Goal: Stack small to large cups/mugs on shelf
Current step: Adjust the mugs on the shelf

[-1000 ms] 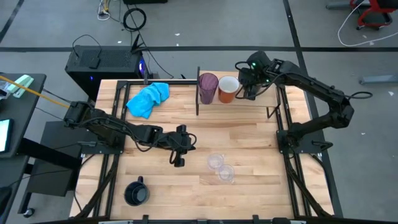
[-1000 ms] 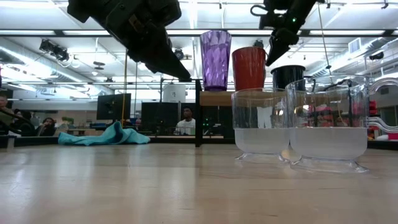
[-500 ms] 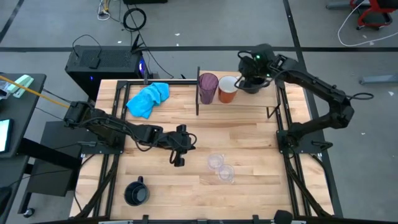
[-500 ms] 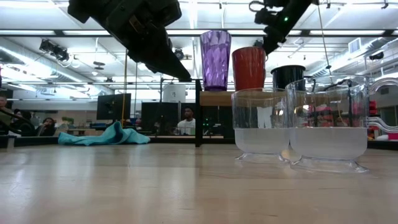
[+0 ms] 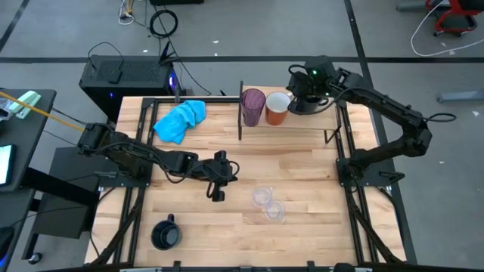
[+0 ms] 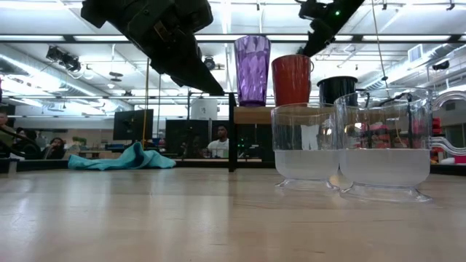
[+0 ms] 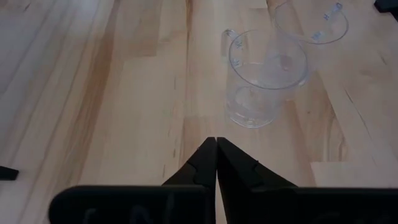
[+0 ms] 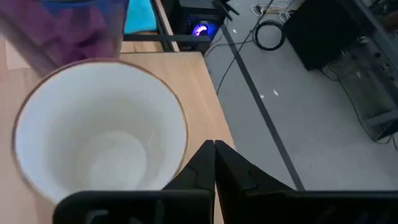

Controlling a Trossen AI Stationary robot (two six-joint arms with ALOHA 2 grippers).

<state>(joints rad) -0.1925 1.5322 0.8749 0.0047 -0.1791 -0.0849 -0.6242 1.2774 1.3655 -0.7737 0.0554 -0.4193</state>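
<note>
Plank-topped table (image 5: 302, 174) carries, nearest, a black mug (image 5: 164, 233) at 7 o'clock. Two clear cups (image 5: 268, 203) sit touching just right of centre. Left gripper (image 5: 217, 196), jaws closed and empty, hovers at their 9 o'clock. On the far shelf (image 5: 291, 130) at 12 o'clock stand the purple tumbler (image 5: 252, 106), orange mug (image 5: 277, 108) and second black mug (image 6: 338, 89). Right gripper (image 5: 296, 84), jaws closed and empty, hovers above the orange mug.

Open workshop room
Grey concrete floor (image 5: 249, 30) with dark seams; long ceiling strip lights (image 6: 65, 29); black monitors (image 6: 132, 124) behind.
</note>
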